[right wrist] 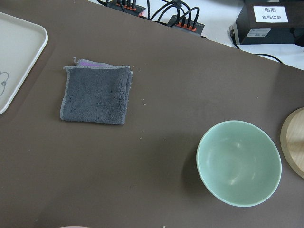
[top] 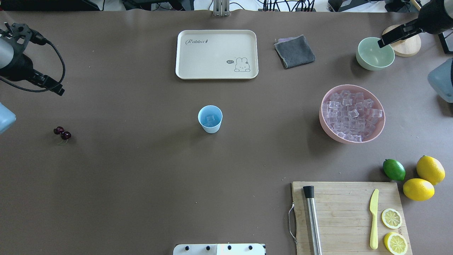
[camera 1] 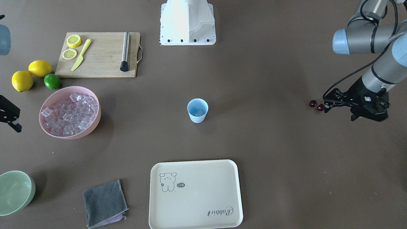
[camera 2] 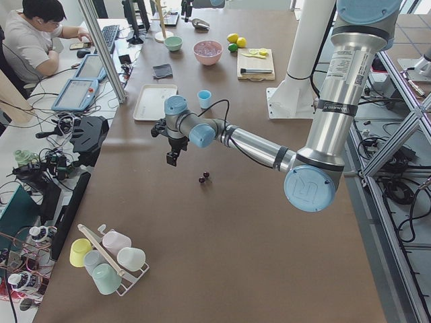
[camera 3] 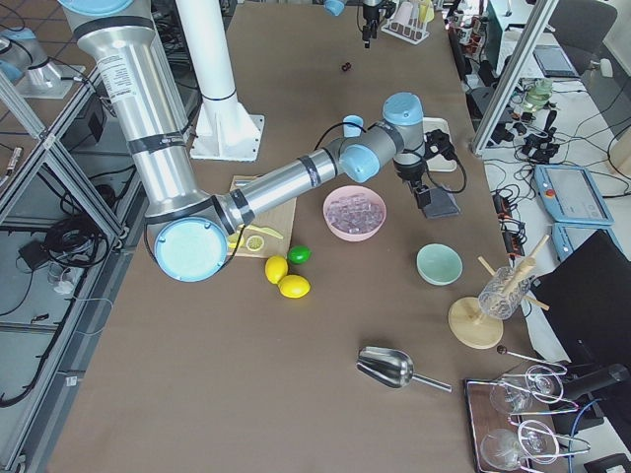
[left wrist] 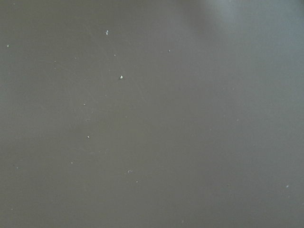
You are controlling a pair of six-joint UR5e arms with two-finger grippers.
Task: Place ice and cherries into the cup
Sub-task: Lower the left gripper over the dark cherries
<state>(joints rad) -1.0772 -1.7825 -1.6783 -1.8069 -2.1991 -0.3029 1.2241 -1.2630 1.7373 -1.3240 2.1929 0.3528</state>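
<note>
On the table (camera 2: 236,222) near the left end effector (camera 2: 172,160), wide open, lie the cherries (camera 2: 203,177).

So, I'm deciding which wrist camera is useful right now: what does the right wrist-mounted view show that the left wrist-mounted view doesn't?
Only the right wrist-mounted view: a grey cloth, an empty pale green bowl, a corner of the cream tray, the rim of a wooden disc. Only the left wrist-mounted view: nothing but specks. Both: the brown table. Neither shows the cup or cherries.
</note>
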